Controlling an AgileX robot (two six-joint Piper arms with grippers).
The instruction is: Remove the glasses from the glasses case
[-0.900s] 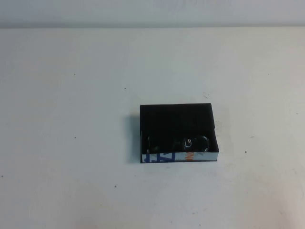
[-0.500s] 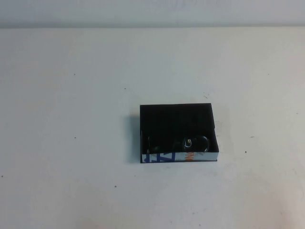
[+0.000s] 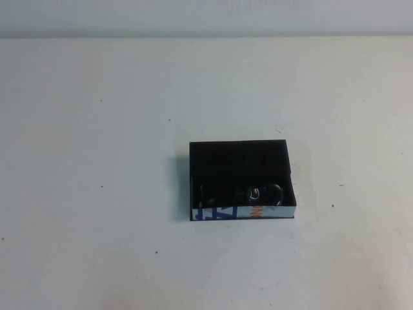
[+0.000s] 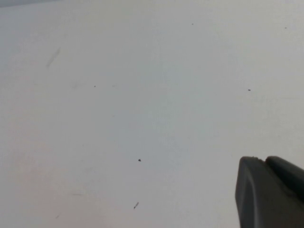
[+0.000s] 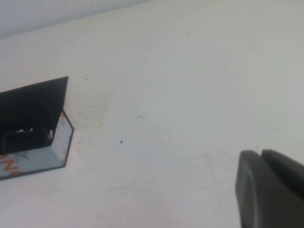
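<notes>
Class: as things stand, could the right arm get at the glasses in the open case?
Probably yes: the glasses lie uncovered in the open glasses case, with bare table between it and the right gripper.

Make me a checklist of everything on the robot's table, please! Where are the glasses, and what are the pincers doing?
Surface: white table, plain with a few tiny dark specks.
Job's things: glasses case, a black open box with a white side strip, sits a little right of the table's middle. The glasses lie inside it, along the wall nearest the robot, hard to make out against the black inside.
Clutter: nothing seen.
Pincers: left pincer shows only as a dark finger part over bare table, away from the case. Right pincer likewise, with the case's corner off to one side. Neither appears in the high view or touches anything.
Cables: nothing seen.
Surroundings: pale wall behind the table.
</notes>
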